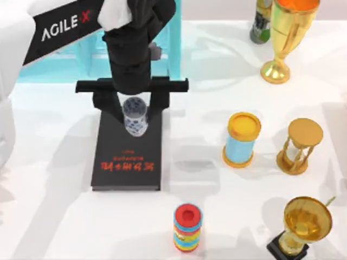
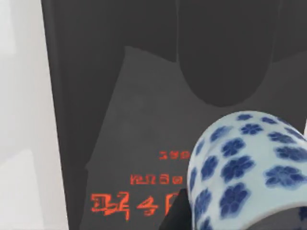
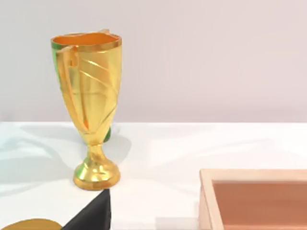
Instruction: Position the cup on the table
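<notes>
Cup (image 1: pixel 135 116): white with blue flower pattern, held between the two black fingers of the left gripper (image 1: pixel 134 111), above the upper half of the black book (image 1: pixel 129 149). In the top view it sits in the gap between the fingers, which close against its sides from left and right. Whether its base touches the book cover cannot be told. In the left wrist view the cup (image 2: pixel 249 172) lies close to the camera, its patterned wall in front of the dark cover of the book (image 2: pixel 120 120), red lettering beside it.

Left gripper: narrow opening, set by the cup's width, clamped on the cup. The left arm reaches in from the top left, over the turquoise shelf unit (image 1: pixel 81 59).

Book lies flat on the table (image 1: pixel 54 206), left of centre, red lettering toward the near edge.

Elsewhere on the table: a light-blue cylinder with yellow top (image 1: pixel 242 140) right of the book, a gold hourglass (image 1: pixel 300 146) beside it, a red-topped striped cylinder (image 1: pixel 187 227) at the near edge, a gold trophy on a black base (image 1: pixel 301 227) at lower right, a tall gold goblet (image 1: pixel 284 38) at top right.

Right gripper: fingers not readable; cannot tell. The right wrist view faces the goblet (image 3: pixel 91 110) and a wooden box corner (image 3: pixel 254 199).
</notes>
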